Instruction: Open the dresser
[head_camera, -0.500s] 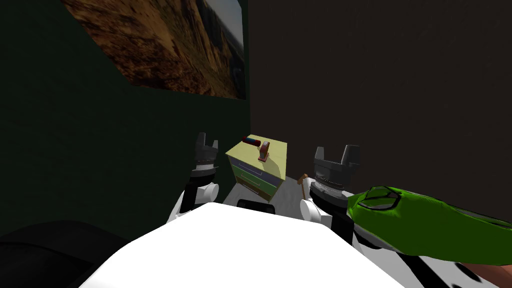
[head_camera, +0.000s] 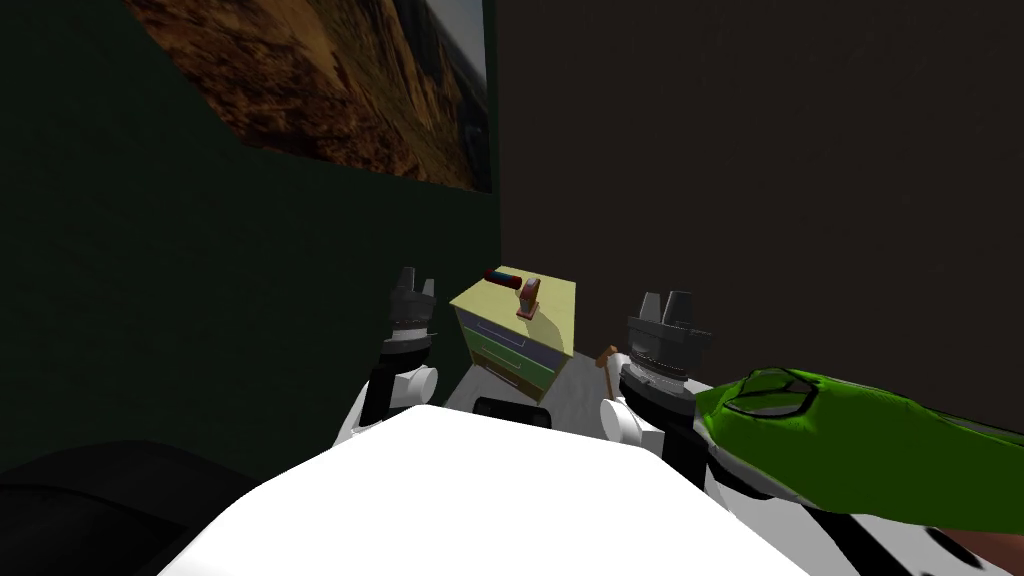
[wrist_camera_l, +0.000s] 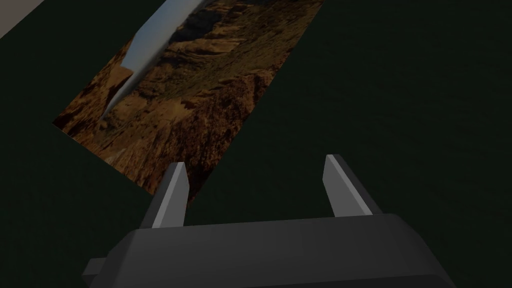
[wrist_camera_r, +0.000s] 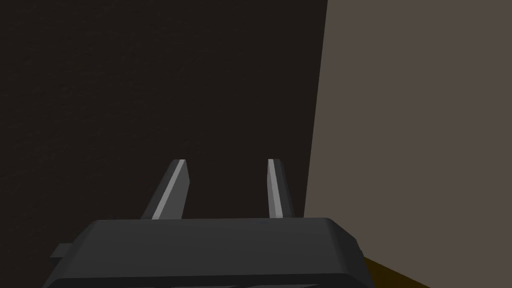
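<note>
The dresser (head_camera: 515, 325) is a small yellow-topped chest in the room's corner ahead. Its drawer fronts are green and purplish, and all look closed. My left gripper (head_camera: 413, 285) is raised to the dresser's left, well short of it; its fingers (wrist_camera_l: 172, 192) stand wide apart with nothing between them, so it is open. My right gripper (head_camera: 667, 300) is raised to the dresser's right, also short of it. Its fingers (wrist_camera_r: 272, 192) stand narrower apart with nothing between them, so it too is open.
A red and blue cylinder (head_camera: 500, 279) and a small red-brown object (head_camera: 527, 298) sit on the dresser top. The brown corner of a wooden bed frame is to its right. A green shape (head_camera: 850, 450) lies at my right. Dark walls meet behind the dresser.
The right gripper's fingers have come closer together. The left arm and the dresser are as before.
</note>
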